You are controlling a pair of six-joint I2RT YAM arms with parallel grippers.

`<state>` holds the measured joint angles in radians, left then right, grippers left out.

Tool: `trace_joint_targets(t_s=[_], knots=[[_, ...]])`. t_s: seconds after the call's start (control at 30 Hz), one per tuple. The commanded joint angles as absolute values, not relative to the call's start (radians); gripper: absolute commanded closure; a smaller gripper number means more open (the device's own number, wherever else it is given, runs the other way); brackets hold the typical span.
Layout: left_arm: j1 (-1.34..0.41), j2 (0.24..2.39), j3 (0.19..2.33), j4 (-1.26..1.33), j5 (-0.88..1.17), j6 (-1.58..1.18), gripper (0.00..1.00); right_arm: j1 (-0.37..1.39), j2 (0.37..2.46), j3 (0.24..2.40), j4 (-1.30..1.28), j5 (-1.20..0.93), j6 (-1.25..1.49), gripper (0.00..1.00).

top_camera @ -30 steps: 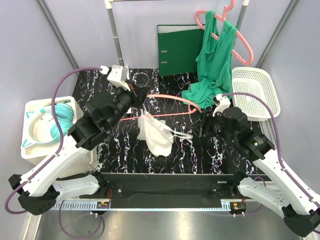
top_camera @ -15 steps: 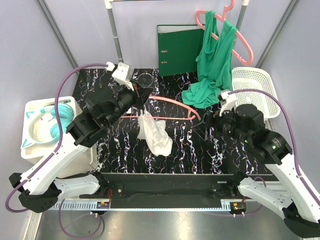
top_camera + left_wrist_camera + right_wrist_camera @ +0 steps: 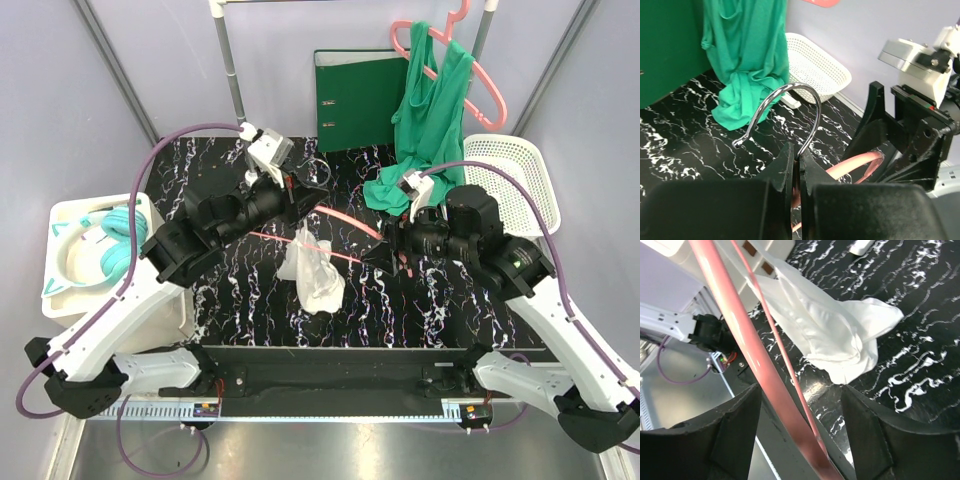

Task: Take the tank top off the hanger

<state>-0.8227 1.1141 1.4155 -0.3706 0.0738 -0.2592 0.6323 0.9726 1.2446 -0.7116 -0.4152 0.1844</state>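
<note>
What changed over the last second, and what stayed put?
The right gripper drew back, then came forward again; its open jaws now straddle the pink hanger. The strap of the white tank top, earlier stretched toward it, has fallen slack. The left gripper carried the hanger rightward and slightly forward. Unchanged: left gripper shut on the hook, green top hanging.

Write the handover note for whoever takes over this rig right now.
Left end effector: shut on the metal hook of the pink plastic hanger, holding it above the black marbled table.
Right end effector: open, one finger on each side of the hanger's arm, not gripping.
White tank top: still draped from the hanger, lower part bunched on the table.
Done: hanger secured by its hook.
Left: pull the tank top free of the hanger.
</note>
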Motion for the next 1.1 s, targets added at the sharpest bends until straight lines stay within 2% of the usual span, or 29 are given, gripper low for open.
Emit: trace_joint_targets(t_s=[0.0,0.07,0.1,0.2,0.27,0.3,0.37,0.4,0.43,0.47,0.57,0.73,0.9,1.07], knots=[[-0.825,1.120,1.477,-0.314,0.156,-0.276,1.00,0.637,0.965,1.236,-0.576,-0.497,0.205,0.32],[-0.827,1.134,1.483,-0.310,0.170,-0.287,1.00,0.637,0.956,1.204,-0.534,-0.494,0.225,0.39],[-0.827,1.144,1.488,-0.307,0.173,-0.294,1.00,0.637,0.953,1.194,-0.522,-0.485,0.233,0.48],[-0.827,1.163,1.506,-0.302,0.173,-0.308,1.00,0.637,0.940,1.151,-0.470,-0.486,0.273,0.62],[-0.827,1.170,1.514,-0.305,0.164,-0.314,0.99,0.637,0.917,1.108,-0.415,-0.489,0.308,0.67],[-0.827,1.170,1.517,-0.304,0.155,-0.324,0.98,0.637,0.910,1.092,-0.393,-0.486,0.324,0.71],[-0.825,1.167,1.517,-0.304,0.126,-0.328,0.90,0.637,0.888,1.051,-0.342,-0.463,0.359,0.85],[-0.827,1.161,1.514,-0.304,0.115,-0.328,0.81,0.637,0.884,1.040,-0.330,-0.459,0.367,0.90],[-0.825,1.157,1.509,-0.305,0.092,-0.325,0.72,0.637,0.877,1.026,-0.321,-0.454,0.373,1.00],[-0.827,1.149,1.499,-0.305,0.081,-0.321,0.41,0.637,0.867,1.020,-0.307,-0.437,0.383,1.00],[-0.827,1.102,1.470,-0.307,0.046,-0.284,0.24,0.637,0.844,1.008,-0.295,-0.420,0.393,1.00],[-0.827,0.971,1.382,-0.305,-0.058,-0.247,0.22,0.637,0.804,0.996,-0.290,-0.408,0.394,1.00],[-0.825,0.923,1.275,-0.322,-0.006,-0.265,0.35,0.637,0.775,0.989,-0.288,-0.410,0.385,1.00],[-0.825,0.957,1.218,-0.322,0.041,-0.299,0.36,0.635,0.775,1.002,-0.284,-0.449,0.383,1.00]])
